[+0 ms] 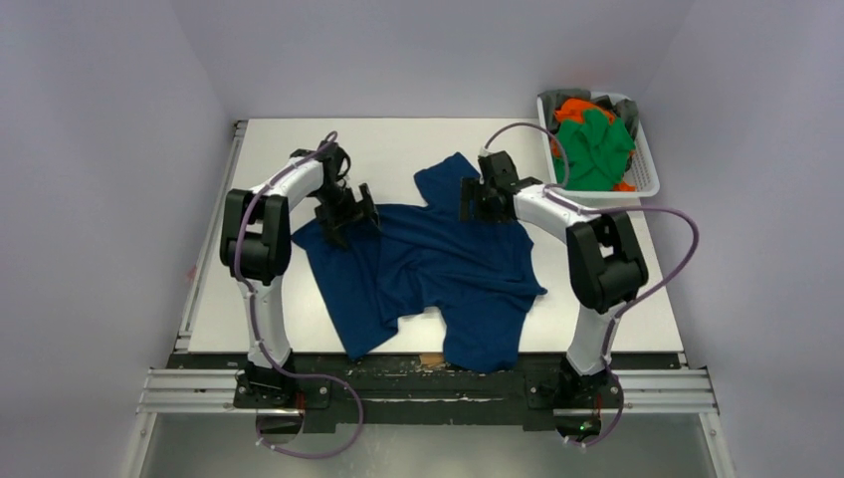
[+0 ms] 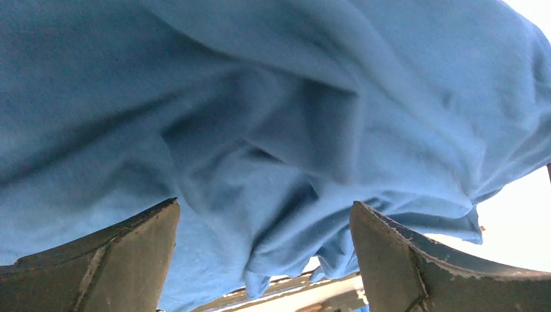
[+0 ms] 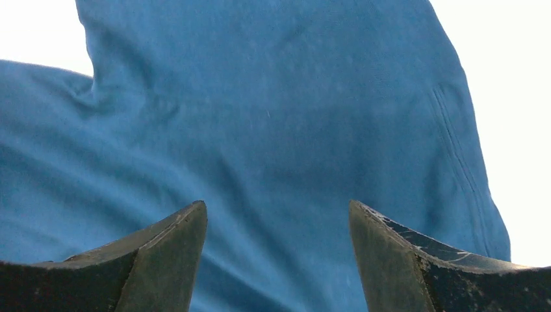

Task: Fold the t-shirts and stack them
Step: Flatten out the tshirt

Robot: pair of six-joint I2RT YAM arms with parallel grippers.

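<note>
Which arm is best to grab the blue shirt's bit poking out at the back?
Right: the right tool, open, sits beside that flap; the left tool is over the opposite edge.

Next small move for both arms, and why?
Probably lower and shut both on the crumpled dark blue cloth t-shirt: both arms' jaws stand open right over bunched fabric, and the shirt is not yet spread flat on the white table.

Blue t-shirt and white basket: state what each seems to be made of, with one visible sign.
Blue t-shirt: soft matte knit fabric, probably cotton; it creases and drapes, with stitched seam lines. White basket: likely rigid plastic; thin slotted walls.
</note>
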